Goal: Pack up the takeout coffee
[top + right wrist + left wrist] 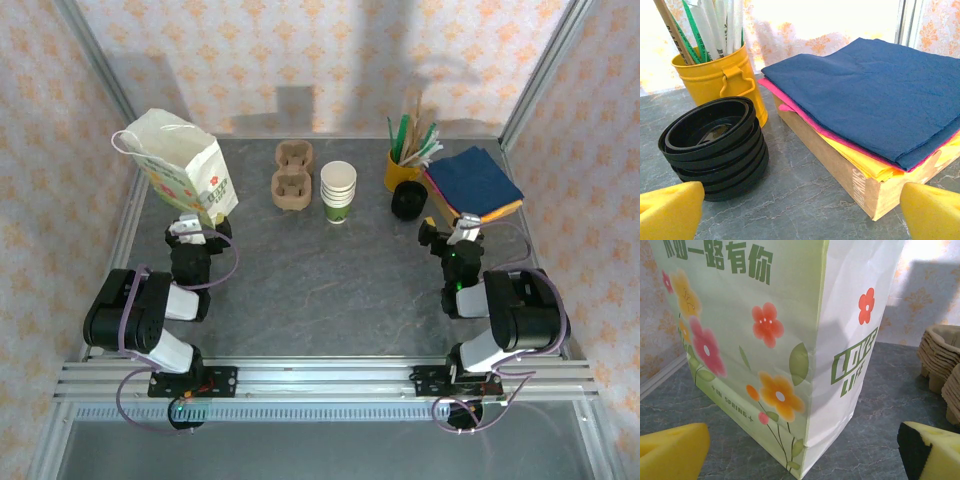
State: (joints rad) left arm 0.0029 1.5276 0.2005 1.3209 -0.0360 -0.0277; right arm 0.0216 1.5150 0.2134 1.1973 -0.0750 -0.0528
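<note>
Stack of lidless white-and-green paper cups (338, 190) upright at far middle of table (320, 280), just beside brown pulp carriers (292, 177). Black lid stack (715, 145) by yellow pot (722, 75), perhaps touching. Wide-spread left gripper (802, 455) facing flowered paper bag (765, 340); right gripper (800, 212) equally wide before lids and napkin box (855, 180).

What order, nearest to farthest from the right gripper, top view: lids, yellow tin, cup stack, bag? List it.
1. black lid stack, beside the right gripper
2. yellow tin, behind the lids
3. cup stack, centre
4. paper bag, far left
</note>
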